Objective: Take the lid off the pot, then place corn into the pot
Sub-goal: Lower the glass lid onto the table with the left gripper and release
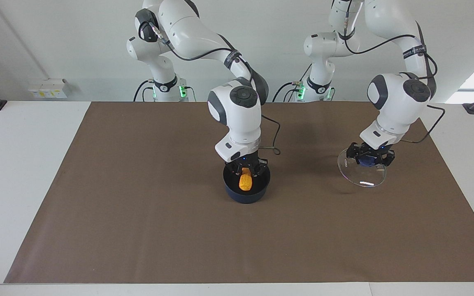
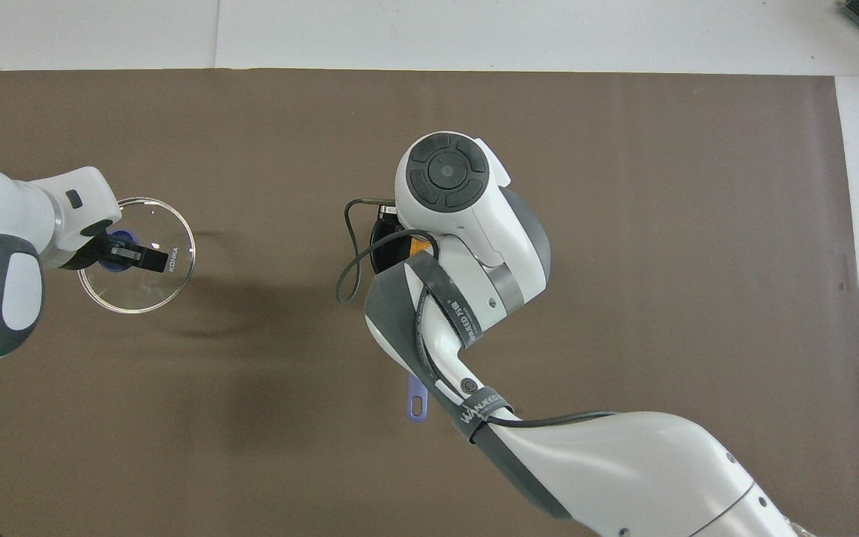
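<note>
The dark navy pot (image 1: pixel 246 194) stands on the brown mat at mid-table; in the overhead view only a bit of its rim (image 2: pixel 377 252) and its blue handle's end (image 2: pixel 416 399) show under the right arm. My right gripper (image 1: pixel 245 169) is over the pot's mouth, shut on the yellow-orange corn (image 1: pixel 245 181), which hangs upright with its lower end inside the pot. My left gripper (image 1: pixel 369 159) is shut on the blue knob (image 2: pixel 121 241) of the clear glass lid (image 1: pixel 362 176), holding it tilted low over the mat toward the left arm's end; it also shows from overhead (image 2: pixel 139 287).
The brown mat (image 1: pixel 138 205) covers most of the white table (image 1: pixel 15 164). A black cable (image 1: pixel 276 149) loops down from the right arm beside the pot. A small white box (image 1: pixel 47 88) sits at the table's edge by the wall.
</note>
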